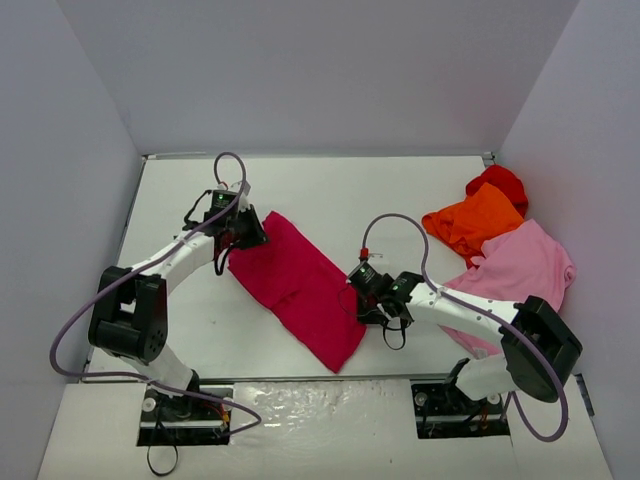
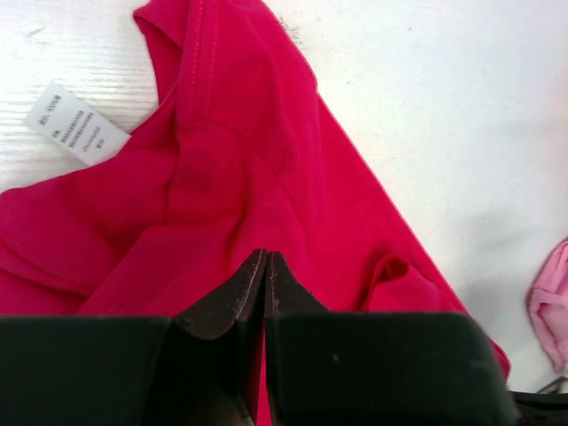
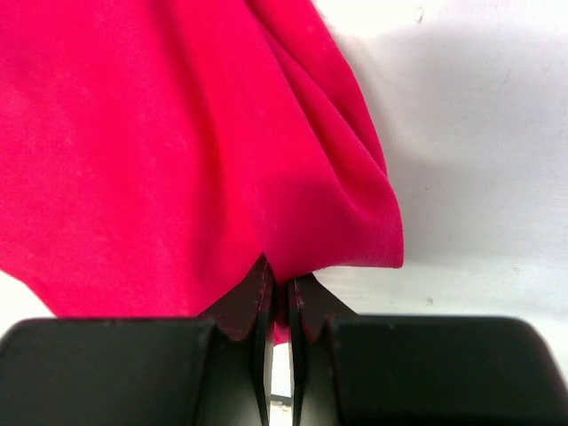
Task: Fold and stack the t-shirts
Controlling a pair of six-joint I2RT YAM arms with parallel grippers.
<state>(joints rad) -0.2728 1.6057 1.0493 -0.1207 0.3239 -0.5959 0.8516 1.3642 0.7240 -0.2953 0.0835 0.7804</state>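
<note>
Top external: crimson t-shirt [image 1: 298, 287] lies as a diagonal strip, centre. Left gripper [image 1: 243, 232] is shut, empty, over the far end; right gripper [image 1: 362, 300] is clamped on the right edge. Looks mid-fold; next, carry 1 end over the other, edges aligned.

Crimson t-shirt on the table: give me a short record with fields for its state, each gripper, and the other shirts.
shirt in work: crimson-magenta cloth t-shirt, lying as a long diagonal band on the white table
left gripper: shut, empty, over its far left end, near the white label
right gripper: shut on its right edge
waiting shirts: light pink t-shirt, orange t-shirt, bright red t-shirt, bunched at the table's right side
folded stack: none visible
</note>
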